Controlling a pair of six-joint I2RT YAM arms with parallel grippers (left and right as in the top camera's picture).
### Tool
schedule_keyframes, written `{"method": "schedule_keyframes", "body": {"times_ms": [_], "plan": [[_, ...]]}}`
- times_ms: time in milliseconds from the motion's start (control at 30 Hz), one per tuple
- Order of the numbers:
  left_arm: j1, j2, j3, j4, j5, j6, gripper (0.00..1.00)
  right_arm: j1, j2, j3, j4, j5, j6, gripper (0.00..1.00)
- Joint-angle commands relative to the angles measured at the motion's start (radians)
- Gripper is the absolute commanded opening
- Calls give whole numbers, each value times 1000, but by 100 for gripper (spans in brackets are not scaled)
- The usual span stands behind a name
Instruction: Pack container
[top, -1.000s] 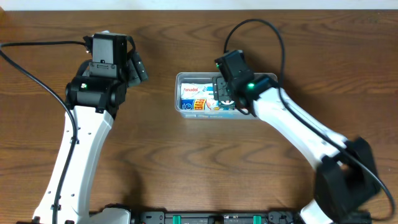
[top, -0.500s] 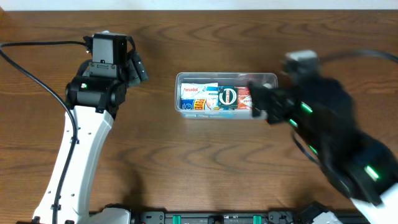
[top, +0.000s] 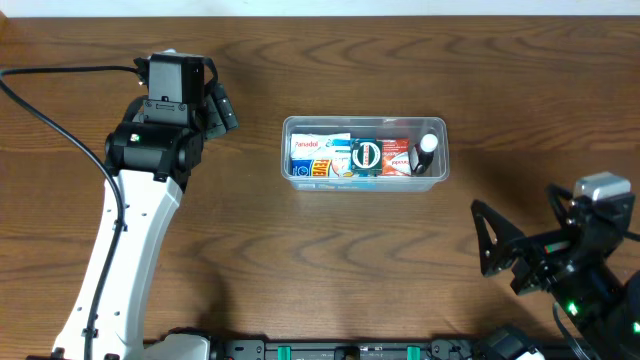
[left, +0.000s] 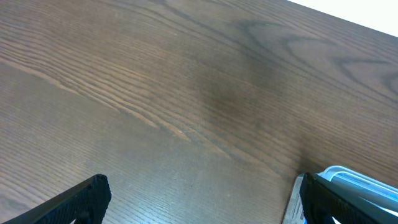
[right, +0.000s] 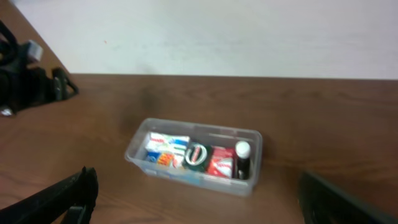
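**Container** (top: 285, 150): clear tub on the table (top: 300, 260), right of centre and toward the far edge, with its long side running left to right. Contents, left to right:
- a white, blue and orange box (top: 315, 157)
- a round black-and-teal item (top: 365, 156)
- a red packet (top: 397, 158)
- a dark bottle (top: 427, 155) with a white cap, against the right end wall

**Left hand** (top: 224, 108): at the far left of the table, well apart from the container and pointing toward it. The fingers are spread wide with nothing between them. Its wrist view shows bare wood between the fingertips (left: 93, 194) and a corner of the container at the right edge. The white left arm (top: 125, 240) runs up from the near edge.

**Right hand** (top: 522, 232): held above the near right corner, well apart from the container and tilted to face it. The fingers are spread wide and empty. Its wrist view shows the whole container between the two fingertips (right: 65, 198).
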Motion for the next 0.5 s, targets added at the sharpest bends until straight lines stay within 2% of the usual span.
{"method": "schedule_keyframes", "body": {"times_ms": [0,167,333,467], "plan": [[4,6,11,0,-16,10,98,8,0,3,-18,63,-13,99],[4,6,11,0,-16,10,98,-80,-85,-104,47,87,-11,99],[4,6,11,0,-15,10,98,-246,-258,-349,224,3,-11,99],[4,6,11,0,-16,10,98,-313,-394,-583,432,-3,-13,99]]}}
